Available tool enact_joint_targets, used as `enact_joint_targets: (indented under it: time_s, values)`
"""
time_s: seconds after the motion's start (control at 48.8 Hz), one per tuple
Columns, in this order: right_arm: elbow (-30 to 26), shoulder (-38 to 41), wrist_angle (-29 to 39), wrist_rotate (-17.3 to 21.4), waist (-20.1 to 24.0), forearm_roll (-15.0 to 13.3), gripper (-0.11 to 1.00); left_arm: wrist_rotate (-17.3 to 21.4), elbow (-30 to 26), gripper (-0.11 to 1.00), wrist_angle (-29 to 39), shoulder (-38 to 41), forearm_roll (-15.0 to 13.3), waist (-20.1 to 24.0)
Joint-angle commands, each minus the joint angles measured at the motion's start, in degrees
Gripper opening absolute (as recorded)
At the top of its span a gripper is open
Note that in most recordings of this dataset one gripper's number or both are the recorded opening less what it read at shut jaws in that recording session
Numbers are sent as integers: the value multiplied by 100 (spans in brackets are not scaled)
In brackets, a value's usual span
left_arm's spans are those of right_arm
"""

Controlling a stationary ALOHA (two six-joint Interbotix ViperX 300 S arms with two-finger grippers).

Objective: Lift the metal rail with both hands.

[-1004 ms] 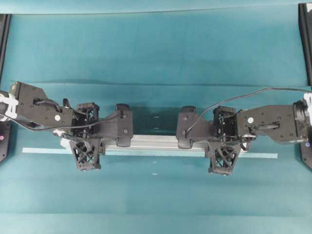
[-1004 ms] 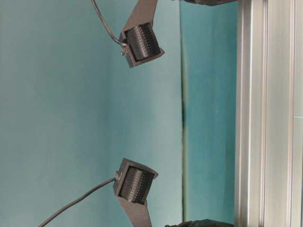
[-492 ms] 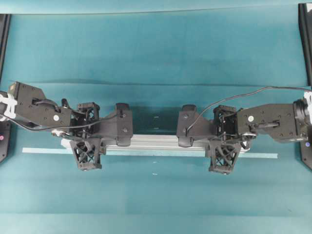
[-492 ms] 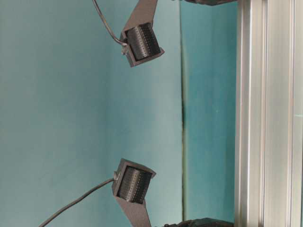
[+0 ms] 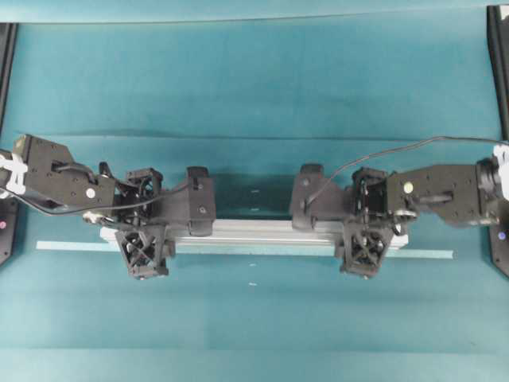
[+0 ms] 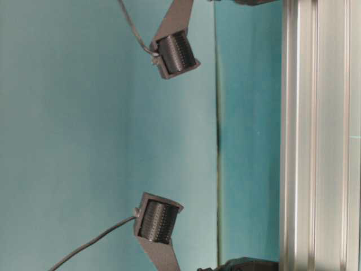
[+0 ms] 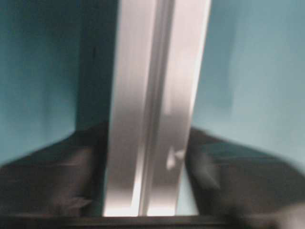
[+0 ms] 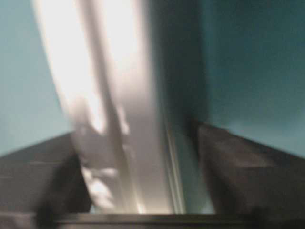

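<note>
Metal rail looks rigid, smooth, likely slippery and fairly heavy; grab near both ends, square across the grooved faces. Left gripper and right gripper straddle it near its ends, fingers spread with a gap on each side, gripping nothing.

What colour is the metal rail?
Silver, with lengthwise grooves: the metal rail shows best in the table-level view.

No readable text, label, brand, number or sign shows anywhere.
</note>
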Motion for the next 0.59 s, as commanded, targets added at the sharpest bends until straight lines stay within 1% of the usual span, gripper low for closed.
enact_joint_targets:
  time_s: [0.0, 0.061, 0.102, 0.205, 0.369, 0.451, 0.574]
  values:
    - [-18, 35, -44, -26, 44, -9, 91, 9, 18, 85, -35, -53, -9, -70]
    - [-18, 35, -70, -70, 44, -18, 99, 9, 53, 96, -44, -53, -9, -79]
    - [-26, 26, -79, -105, 44, -18, 100, 9, 79, 99, -53, -62, -9, -88]
    - [-53, 26, -158, -185, 44, -18, 100, 9, 123, 96, -53, -70, -9, -88]
    - [-149, -167, -167, -193, 18, -18, 100, 9, 79, 97, 35, -229, -9, -88]
    - [-176, -448, -141, -185, -9, -18, 100, 9, 44, 97, 193, -431, -9, -88]
    - [-185, -1002, -141, -167, -18, -18, 100, 9, 0, 97, 633, -861, -9, -88]
